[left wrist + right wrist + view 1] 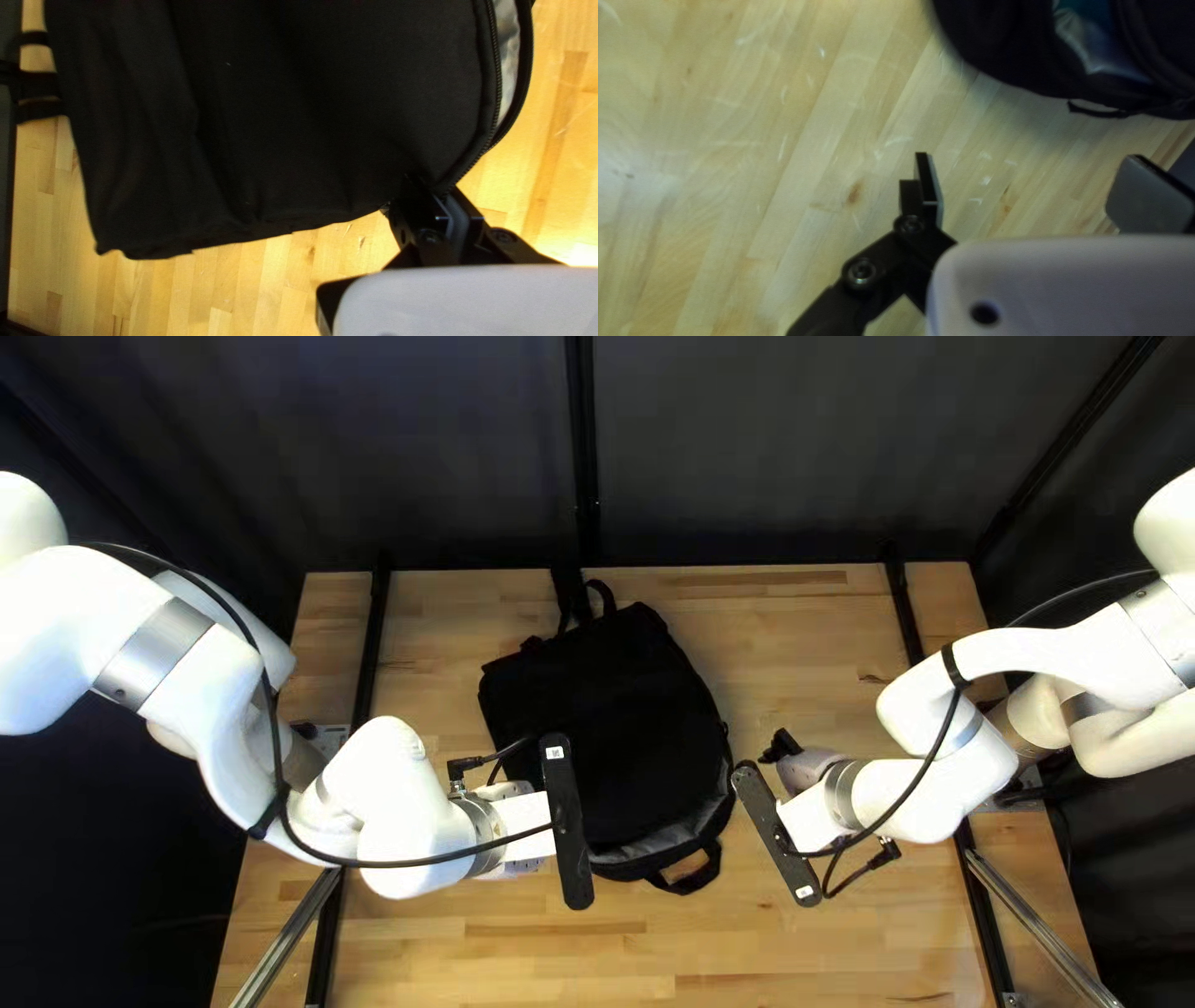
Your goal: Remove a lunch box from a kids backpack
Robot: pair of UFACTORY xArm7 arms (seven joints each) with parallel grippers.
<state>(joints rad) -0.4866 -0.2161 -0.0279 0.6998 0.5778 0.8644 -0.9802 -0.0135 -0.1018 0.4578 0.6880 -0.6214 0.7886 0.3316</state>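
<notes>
We see a black backpack (598,709) with silvery-grey lining (508,56), a honey-tan surface (797,622) striped in lighter and browner wood, our white, grey-banded arms (398,815) and a dark curtain (436,448).

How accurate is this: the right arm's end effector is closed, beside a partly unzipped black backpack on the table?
Not closed: the right wrist view shows the right end effector open, its fingers wide apart, beside a partly unzipped black backpack on the table.

The top left view slants down at the table (797,965); closer, downward wrist views share the backpack (623,722).
</notes>
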